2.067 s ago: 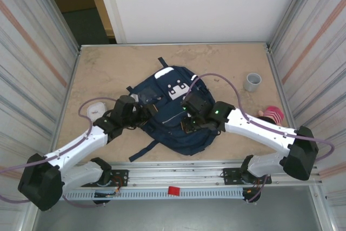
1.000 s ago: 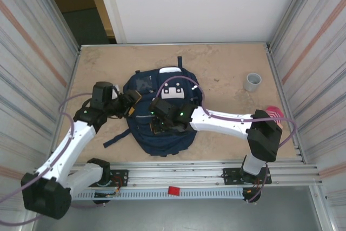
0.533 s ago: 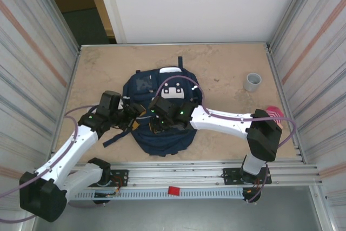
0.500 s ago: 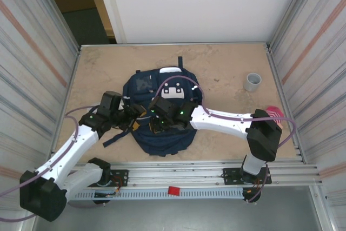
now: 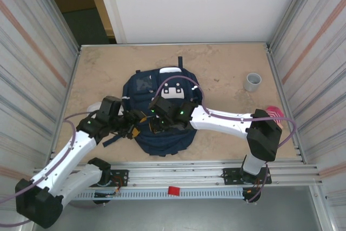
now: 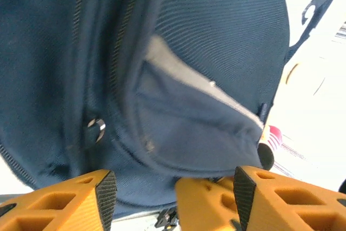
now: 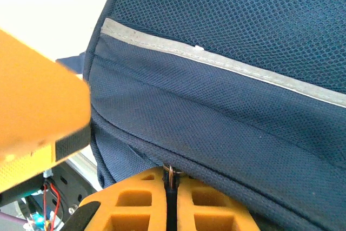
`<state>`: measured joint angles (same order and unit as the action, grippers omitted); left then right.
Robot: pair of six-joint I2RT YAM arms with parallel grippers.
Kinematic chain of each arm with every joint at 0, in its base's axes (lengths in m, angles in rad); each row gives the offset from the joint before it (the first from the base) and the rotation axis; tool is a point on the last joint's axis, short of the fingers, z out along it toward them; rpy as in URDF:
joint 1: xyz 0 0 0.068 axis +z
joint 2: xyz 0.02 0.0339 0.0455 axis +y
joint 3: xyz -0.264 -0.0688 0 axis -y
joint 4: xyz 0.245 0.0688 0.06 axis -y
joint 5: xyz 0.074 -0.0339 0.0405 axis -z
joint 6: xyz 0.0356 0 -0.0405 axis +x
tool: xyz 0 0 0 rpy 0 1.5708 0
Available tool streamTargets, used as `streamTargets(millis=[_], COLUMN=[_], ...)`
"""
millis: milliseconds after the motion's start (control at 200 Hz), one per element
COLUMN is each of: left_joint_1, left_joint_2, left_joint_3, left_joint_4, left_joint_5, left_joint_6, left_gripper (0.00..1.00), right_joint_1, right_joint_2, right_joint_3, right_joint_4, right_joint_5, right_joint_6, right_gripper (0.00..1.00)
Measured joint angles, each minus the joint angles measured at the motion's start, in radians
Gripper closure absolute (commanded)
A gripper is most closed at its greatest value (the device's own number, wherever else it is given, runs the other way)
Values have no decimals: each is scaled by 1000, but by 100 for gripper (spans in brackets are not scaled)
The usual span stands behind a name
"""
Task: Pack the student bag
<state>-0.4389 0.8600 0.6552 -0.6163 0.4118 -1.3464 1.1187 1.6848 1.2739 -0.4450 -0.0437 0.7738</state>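
The student bag [image 5: 141, 91] lay flat in the middle of the table [image 5: 227, 63], a little nearer the near edge than the far one, with its white patches toward the far side. The step in hand looked like opening a zip so the bag could be filled.

The right gripper [image 5: 157, 126] sat on the lower front of the bag. Its wrist view showed the fingers pressed together with a small metal zip pull [image 7: 169, 172] pinched at their seam. The left gripper [image 5: 136, 119] was at the bag's left side, close to the right one. Its jaws stood apart with bag cloth ahead of them, gripping nothing that could be made out.

The next move probably called for the left gripper to pin or pinch the cloth beside the zip while the right drew the pull along its track. Otherwise the soft bag would likely just slide.

From above, both grippers covered the zip, so how far it was open could not be told. A grey cup [image 5: 252, 81] stood near the table's right edge. A pink and red thing [image 5: 273, 111] nearer the front was half hidden behind the right arm and could not be identified.
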Motion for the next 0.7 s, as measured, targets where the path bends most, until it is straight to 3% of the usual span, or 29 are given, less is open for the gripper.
streamTargets(millis=[446, 526, 697], left_joint_1=[18, 45, 126], left_joint_2=[116, 127, 116], left_joint_3=[-19, -19, -18], left_joint_4=[57, 75, 54], left_joint_5=[37, 37, 41], left_joint_6=[-45, -39, -2], left_gripper=[56, 64, 88], right_joint_1=[0, 0, -14], right_joint_2=[0, 0, -20], right_joint_3=[0, 0, -28], right_joint_4=[-8, -4, 12], right_joint_5=[-6, -7, -34], right_joint_6=[-13, -23, -32], right_gripper=[100, 100, 100])
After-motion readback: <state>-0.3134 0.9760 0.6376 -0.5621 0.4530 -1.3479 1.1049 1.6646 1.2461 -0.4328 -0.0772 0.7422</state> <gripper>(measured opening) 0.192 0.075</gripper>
